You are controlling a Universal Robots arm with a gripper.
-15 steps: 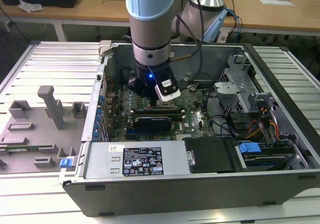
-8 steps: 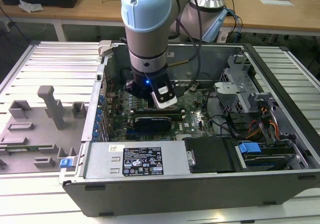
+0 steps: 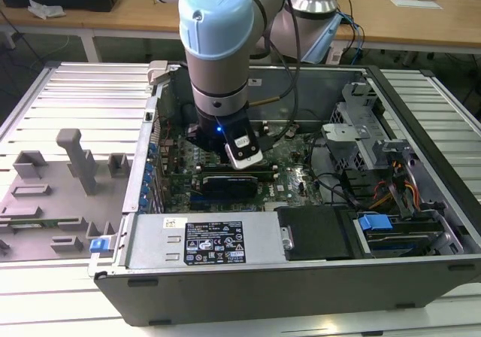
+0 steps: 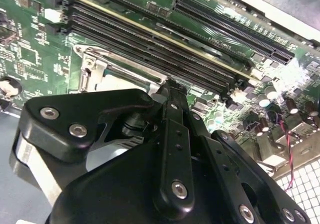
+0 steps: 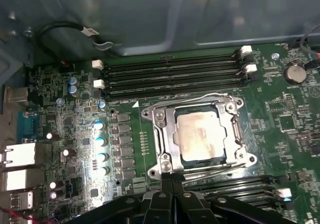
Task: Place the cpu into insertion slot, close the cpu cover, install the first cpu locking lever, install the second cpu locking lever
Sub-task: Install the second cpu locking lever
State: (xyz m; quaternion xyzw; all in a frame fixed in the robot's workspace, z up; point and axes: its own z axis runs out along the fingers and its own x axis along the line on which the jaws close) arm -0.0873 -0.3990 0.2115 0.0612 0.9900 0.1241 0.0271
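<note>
The arm reaches down into the open computer case, which lies on a slatted tabletop. The hand hangs low over the green board, its two black fingertips pressed together with nothing between them.

In the first wrist view the cpu sits in the slot, silver-grey top up. The cover lies flat around it, framing the chip through its cut-out centre. The hand's tip is right at the edge of the socket frame, at a corner beside a thin metal lever that runs along that side of the socket; whether tip and lever touch I cannot tell. Long black memory slots run along the opposite side of the socket, and more lie by the hand's side.

In the second wrist view the closed fingers point down at the socket's bright metal corner, just beside the memory slots.

On the exterior view's left, a grey fixture tray rests on the tabletop, right beside the case.
</note>
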